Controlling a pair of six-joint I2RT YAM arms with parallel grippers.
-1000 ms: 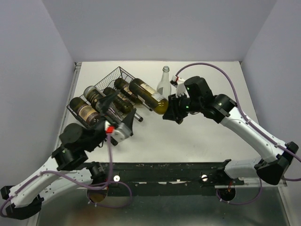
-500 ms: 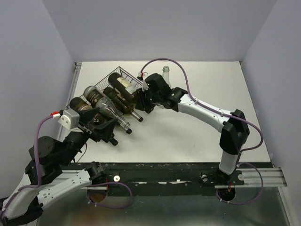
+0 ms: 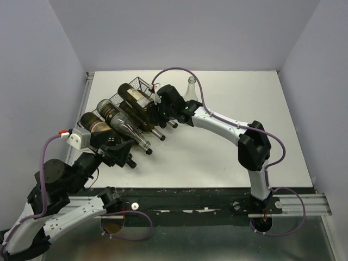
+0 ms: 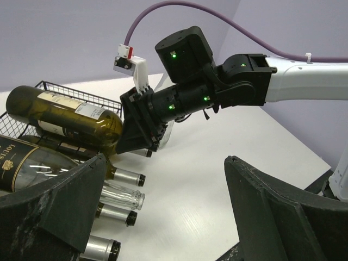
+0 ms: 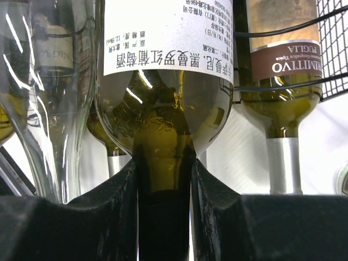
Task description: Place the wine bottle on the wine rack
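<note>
Because its neck is pinched between the jaws of the right gripper point(image 5: 163, 179), the wine bottle point(image 3: 136, 98) is held lying ahead of them, over the other bottles point(image 3: 117, 117) cradled in the wine rack point(image 3: 142, 82). The left gripper point(image 4: 163, 160) is spread wide, with nothing between its jaws.

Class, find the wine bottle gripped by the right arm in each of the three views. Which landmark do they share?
Top external: wine bottle upper centre-left, slanting above the wine rack.
Left wrist: wine bottle at the left.
Right wrist: wine bottle fills the centre, neck in the right gripper.
Shared landmark: the wine rack.
</note>
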